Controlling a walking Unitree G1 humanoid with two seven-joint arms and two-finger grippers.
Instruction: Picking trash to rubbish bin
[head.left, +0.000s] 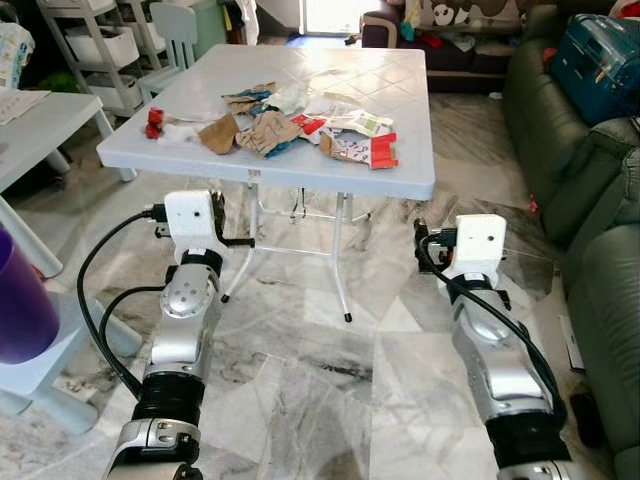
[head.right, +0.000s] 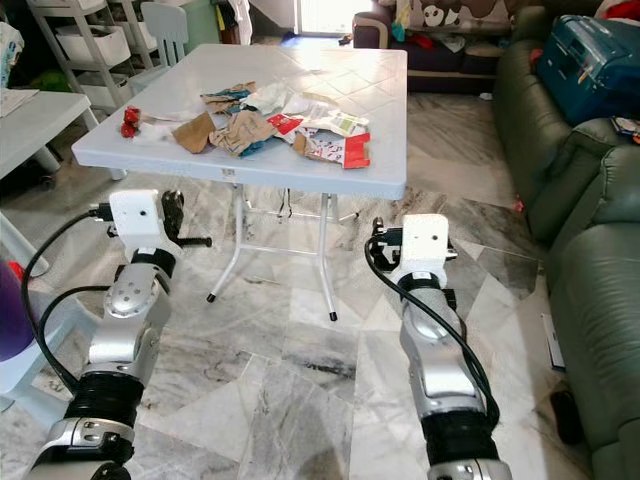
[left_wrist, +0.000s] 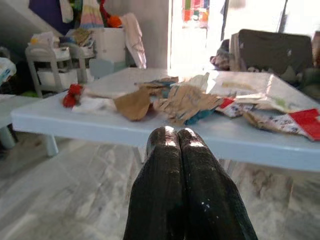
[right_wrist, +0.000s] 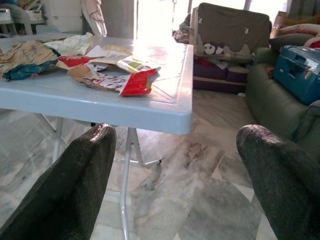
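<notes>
On the pale blue surface, ahead of both arms, the trash is spread in a band running left to right: a red scrap at the left end, brown paper in the middle, and a red-and-white wrapper at the right end. The left hand is held in front of the near edge with its fingers pressed together and nothing between them; the brown paper lies straight ahead of it and below its level. The right hand is held at a similar height with its fingers spread wide and empty, in front of the surface's near right corner; the wrapper lies ahead and to its left. Probably neither hand would have to be raised above the edge before reaching; the right, already spread, seems readier for the wrapper. A purple rubbish bin can be made out on the left.
</notes>
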